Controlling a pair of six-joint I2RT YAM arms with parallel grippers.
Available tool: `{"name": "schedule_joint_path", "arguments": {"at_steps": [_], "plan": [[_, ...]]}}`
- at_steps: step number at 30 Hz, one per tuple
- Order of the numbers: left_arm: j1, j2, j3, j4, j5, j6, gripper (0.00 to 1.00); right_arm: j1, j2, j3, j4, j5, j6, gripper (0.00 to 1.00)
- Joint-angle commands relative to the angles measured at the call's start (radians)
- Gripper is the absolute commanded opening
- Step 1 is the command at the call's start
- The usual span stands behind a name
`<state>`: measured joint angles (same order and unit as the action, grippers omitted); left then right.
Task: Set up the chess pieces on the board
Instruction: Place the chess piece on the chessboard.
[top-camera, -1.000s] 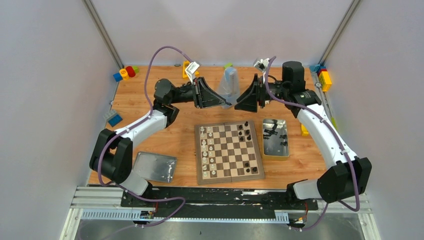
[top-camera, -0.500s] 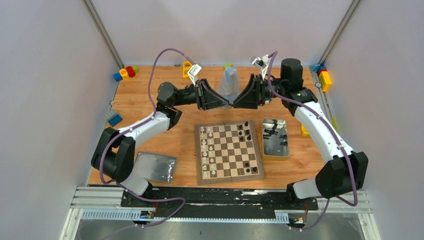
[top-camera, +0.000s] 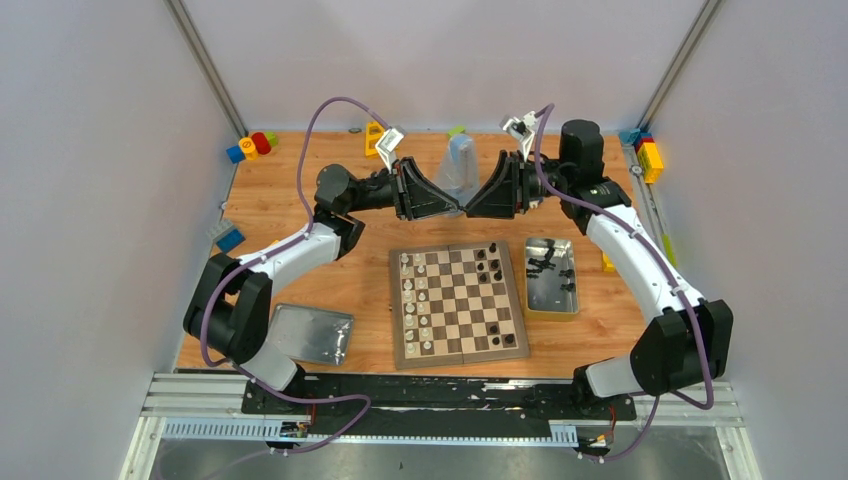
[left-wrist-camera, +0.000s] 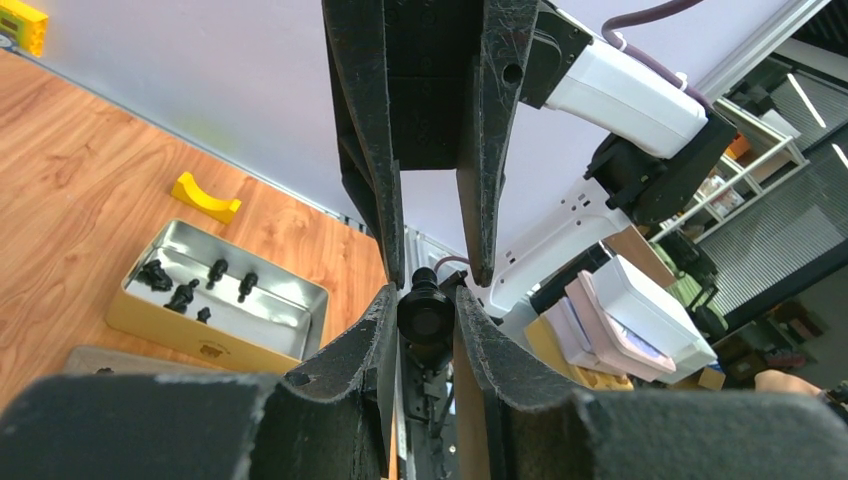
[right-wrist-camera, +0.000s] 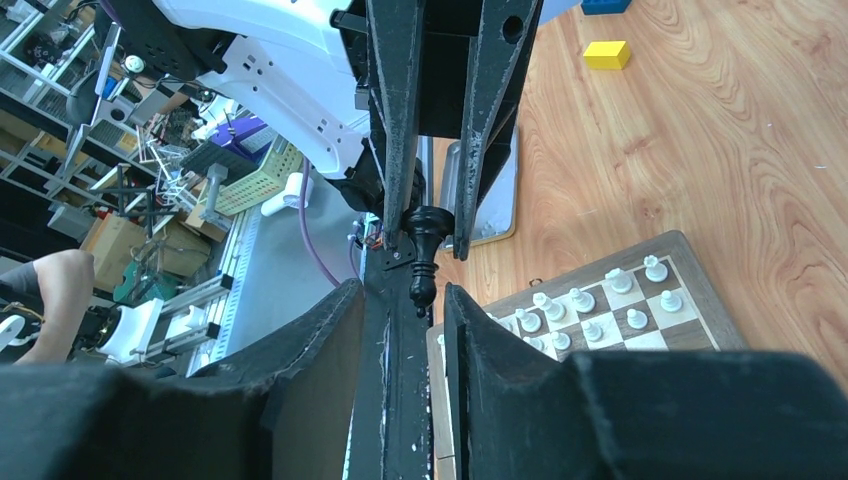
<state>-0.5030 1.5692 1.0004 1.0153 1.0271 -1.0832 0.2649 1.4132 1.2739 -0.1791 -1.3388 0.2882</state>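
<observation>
The left gripper (top-camera: 457, 210) is pinching a black chess piece (right-wrist-camera: 424, 255), its fingers narrowed onto the wide end. The piece is glossy black with a broad foot, a waisted stem and a small rounded head; which figure it is I cannot tell. It is lying sideways in the air, head pointing away from the left gripper and straight at the right gripper (top-camera: 472, 209).

The right gripper is meeting it tip to tip. Its fingers are standing slightly apart on either side of the head, with slivers of gap showing, so it is not gripping.

Both wrists are lying level and facing each other, raised above the table. Each arm is reaching forward from its base, elbow out to its own side and forearm turning inward.

Below the meeting fingertips, on the base side, the board (top-camera: 460, 310) is lying flat. White pieces (top-camera: 413, 300) are standing along the edge on the left arm's side. A few black pieces (top-camera: 490, 265) are standing toward the right arm's side.

Just beside the board, under the right forearm, the open silver tin (top-camera: 552, 300) is holding several more black pieces (left-wrist-camera: 185, 290). The tin's lid (top-camera: 310, 333) is lying well apart, near the left arm's base.
</observation>
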Motion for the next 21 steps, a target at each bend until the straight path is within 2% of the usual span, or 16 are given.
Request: {"name": "schedule_joint_path", "arguments": {"at_steps": [1,9,21], "plan": [[-0.006,0.003,0.010,0.051,-0.015,0.032,0.00,-0.002,0.001,-0.001,0.060,-0.023,0.020,0.36],[-0.011,0.011,0.017,0.039,-0.025,0.052,0.04,0.003,0.009,0.005,0.070,-0.028,0.034,0.25],[-0.012,0.009,0.014,0.029,-0.035,0.072,0.05,0.009,0.017,-0.004,0.069,-0.013,0.029,0.23]]}}
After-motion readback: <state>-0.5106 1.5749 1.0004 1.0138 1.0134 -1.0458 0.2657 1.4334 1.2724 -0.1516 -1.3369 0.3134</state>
